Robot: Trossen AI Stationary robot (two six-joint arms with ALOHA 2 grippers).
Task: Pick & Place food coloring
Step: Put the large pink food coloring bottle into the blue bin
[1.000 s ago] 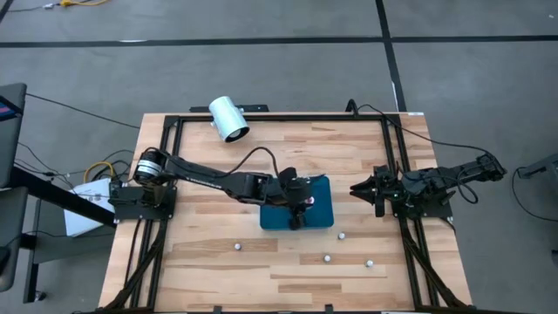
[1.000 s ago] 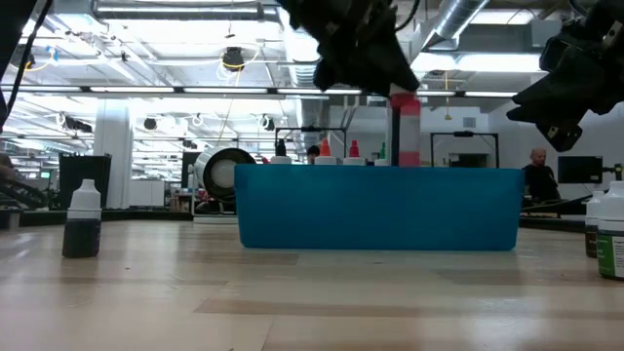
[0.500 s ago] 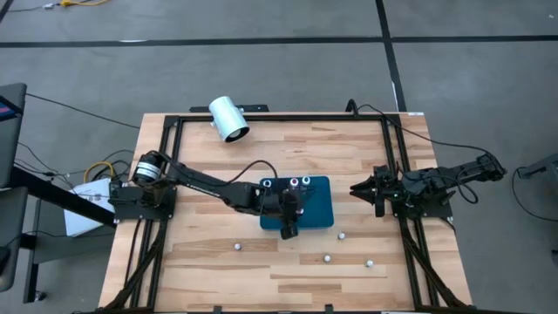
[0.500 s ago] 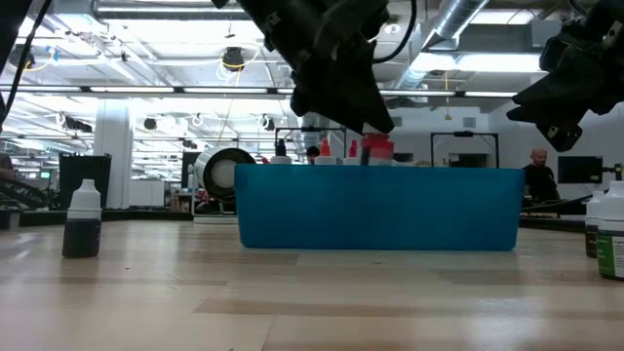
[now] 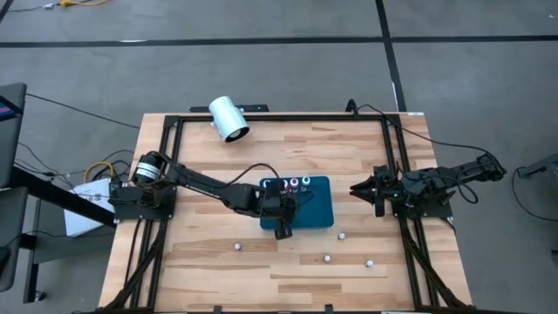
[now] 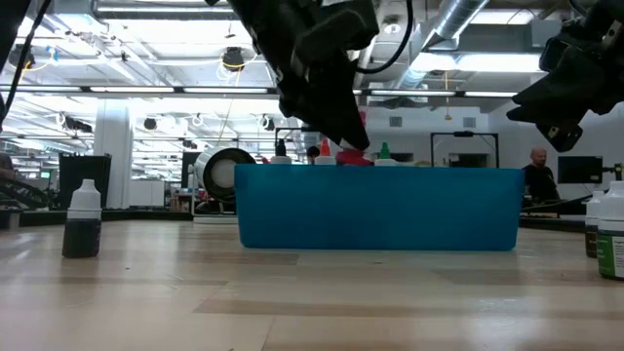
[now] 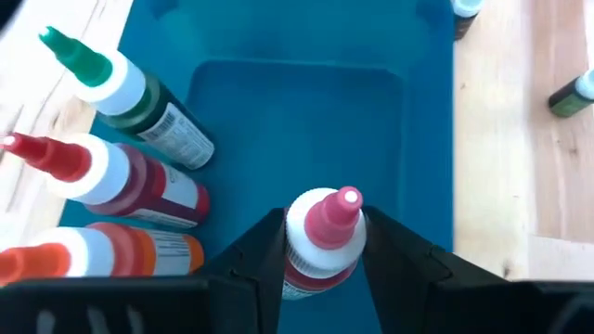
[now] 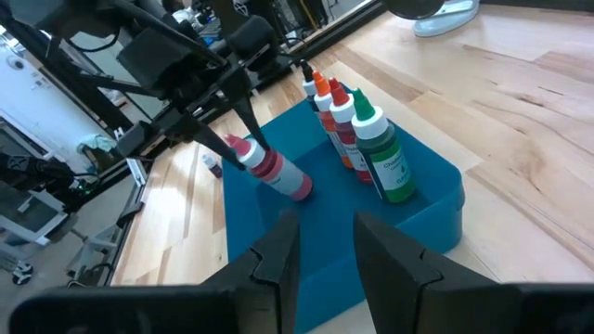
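My left gripper (image 5: pixel 282 220) reaches over the teal tray (image 5: pixel 319 214) and is shut on a small red food coloring bottle with a pink cap (image 7: pixel 321 232), which also shows tilted in the right wrist view (image 8: pixel 276 173). Four more bottles, green (image 7: pixel 141 96), red (image 7: pixel 122 176), orange and black-capped, stand together inside the tray along its far wall. Several loose bottles stand on the table near the tray (image 5: pixel 342 235) (image 5: pixel 236 247). My right gripper (image 5: pixel 361 189) waits open near the table's right edge, touching nothing. My left gripper pinches the pink-capped bottle between its two fingers (image 7: pixel 265 252), at the upper body just below the cap (image 7: pixel 317 252). The fingers come slanting down from above (image 8: pixel 243 128). The bottle leans, cap up toward the gripper, its lower end (image 8: pixel 299 188) down inside the tray.
A big white cylinder (image 5: pixel 228 119) lies at the table's far left. Loose bottles stand on the near half of the table (image 5: pixel 327 257) (image 5: pixel 370 262). In the low view one dark bottle (image 6: pixel 83 220) stands left of the tray wall (image 6: pixel 378 210) and another (image 6: pixel 606 234) at the right.
My left gripper has moved down and toward the table's near-left, carrying the pink-capped bottle from above the tray down into it. The bottle, high and upright a second ago, now sits low behind the tray wall and leans. The gripper stays shut on it.
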